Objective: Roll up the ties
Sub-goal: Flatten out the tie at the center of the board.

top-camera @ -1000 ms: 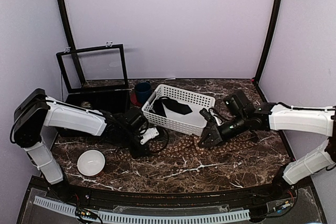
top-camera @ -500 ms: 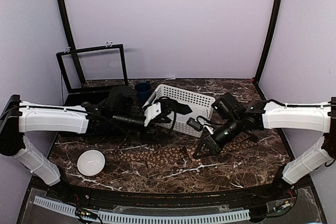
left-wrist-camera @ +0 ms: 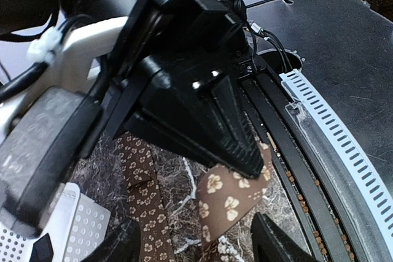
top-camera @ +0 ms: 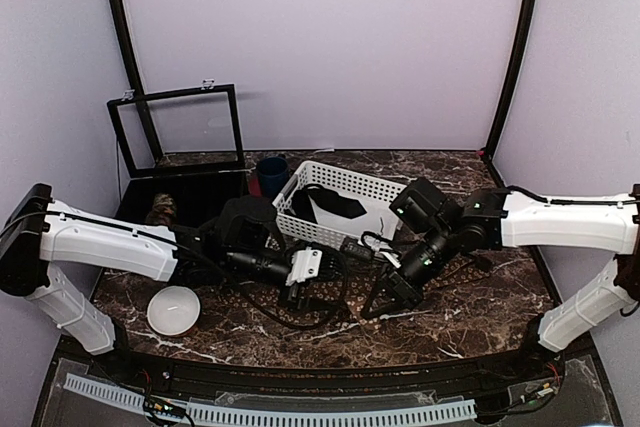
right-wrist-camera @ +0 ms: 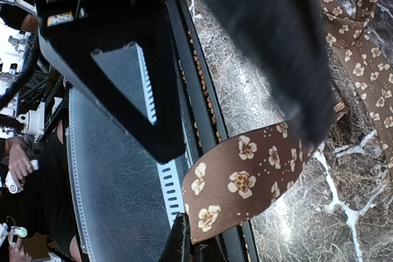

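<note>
at the front edge of the counter [top-camera: 450, 332], your right gripper [top-camera: 384, 299] clamps the tie [right-wrist-camera: 245, 182] by its tip, left gripper [top-camera: 303, 275] gaping beside it; next, take that tip and start coiling.

At the left wrist, the left gripper [left-wrist-camera: 199, 246] showed only two dark fingers [left-wrist-camera: 126, 243], cut off by the bottom edge. The right gripper [left-wrist-camera: 242, 151] covered the upper part of the tie [left-wrist-camera: 227, 204]. At the right wrist the left gripper's finger was a dark blur, and the tie ran out past the right edge. From above, I couldn't trace the cloth beneath the two grippers against the dark marble table [top-camera: 470, 317].
</note>
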Controlling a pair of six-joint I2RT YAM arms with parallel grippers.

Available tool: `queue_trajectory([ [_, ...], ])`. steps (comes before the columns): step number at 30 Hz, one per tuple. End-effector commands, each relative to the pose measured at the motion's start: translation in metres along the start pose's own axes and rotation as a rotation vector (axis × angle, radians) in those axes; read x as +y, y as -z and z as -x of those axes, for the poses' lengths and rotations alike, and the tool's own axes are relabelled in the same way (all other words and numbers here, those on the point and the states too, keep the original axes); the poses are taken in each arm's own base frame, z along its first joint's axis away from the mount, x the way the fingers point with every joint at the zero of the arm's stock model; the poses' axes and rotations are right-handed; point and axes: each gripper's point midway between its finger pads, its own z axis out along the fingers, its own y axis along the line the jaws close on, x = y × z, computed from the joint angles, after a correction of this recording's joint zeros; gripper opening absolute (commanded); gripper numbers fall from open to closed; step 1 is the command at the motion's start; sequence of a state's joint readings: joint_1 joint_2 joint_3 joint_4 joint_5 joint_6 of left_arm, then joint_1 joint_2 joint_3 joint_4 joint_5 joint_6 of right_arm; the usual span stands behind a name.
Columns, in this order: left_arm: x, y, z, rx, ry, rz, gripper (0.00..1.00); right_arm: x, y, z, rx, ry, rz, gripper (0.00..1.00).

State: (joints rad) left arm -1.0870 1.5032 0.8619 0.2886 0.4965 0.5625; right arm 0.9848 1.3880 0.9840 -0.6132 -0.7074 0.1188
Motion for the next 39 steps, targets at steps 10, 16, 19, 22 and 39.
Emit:
queue_trajectory([
  [10,-0.023,-0.016,0.013,-0.008,-0.111,-0.013,0.34,0.019,0.006,0.009,-0.012,0.063,0.043,0.02],
  [16,-0.015,-0.017,0.013,-0.004,-0.124,0.057,0.19,0.027,0.01,0.01,-0.028,0.076,0.068,0.03],
  [19,-0.014,-0.016,0.012,0.002,-0.132,0.074,0.28,0.029,0.01,0.009,-0.029,0.077,0.076,0.03],
  [22,-0.016,-0.018,0.008,0.012,-0.134,0.06,0.52,0.03,0.01,0.009,-0.029,0.078,0.083,0.02],
  [39,0.008,-0.012,-0.002,0.032,0.015,0.229,0.0,0.005,0.037,0.038,-0.222,0.004,-0.026,0.46],
])
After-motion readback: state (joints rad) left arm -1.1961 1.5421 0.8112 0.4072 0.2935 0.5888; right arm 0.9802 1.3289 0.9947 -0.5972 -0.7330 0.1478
